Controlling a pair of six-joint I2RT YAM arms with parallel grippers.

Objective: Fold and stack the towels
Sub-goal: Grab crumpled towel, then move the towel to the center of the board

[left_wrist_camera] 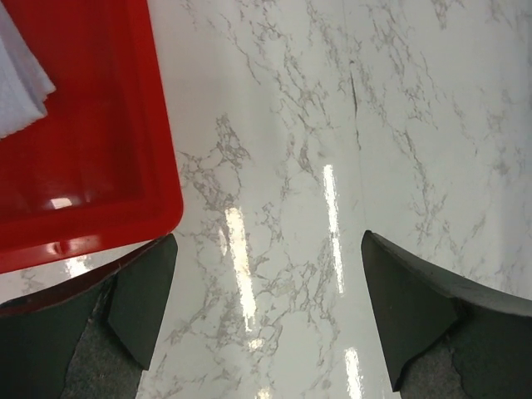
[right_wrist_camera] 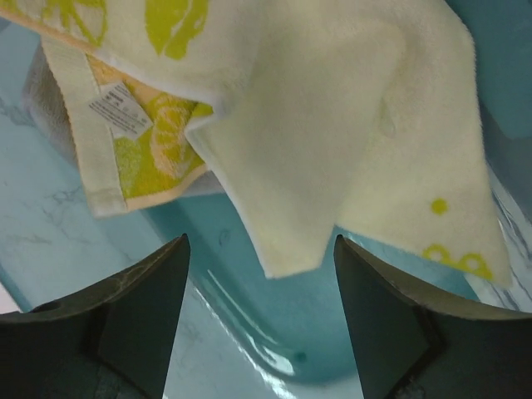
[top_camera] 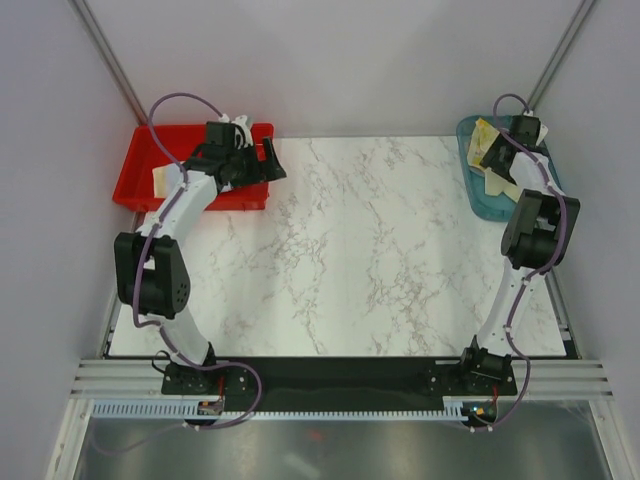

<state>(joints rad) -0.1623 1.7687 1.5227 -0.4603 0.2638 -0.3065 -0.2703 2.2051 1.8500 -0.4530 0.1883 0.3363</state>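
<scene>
Several towels lie piled in the teal bin (top_camera: 478,190) at the back right. In the right wrist view a cream-yellow towel (right_wrist_camera: 332,125) with green print hangs over the bin wall (right_wrist_camera: 249,274), its corner just ahead of the gap between the fingers. Beside it lies a yellow-patched towel with a white label (right_wrist_camera: 116,108). My right gripper (right_wrist_camera: 261,249) (top_camera: 492,150) hovers over this bin, open and holding nothing. A pale folded towel (left_wrist_camera: 18,83) (top_camera: 160,178) lies in the red bin (left_wrist_camera: 100,166). My left gripper (left_wrist_camera: 268,249) (top_camera: 270,156) is wide open over bare marble just right of the red bin's corner.
The red bin (top_camera: 250,195) sits at the table's back left corner, the teal bin at the back right. White marble table (top_camera: 360,250) spreads between them. Grey walls and metal posts close in the back and sides.
</scene>
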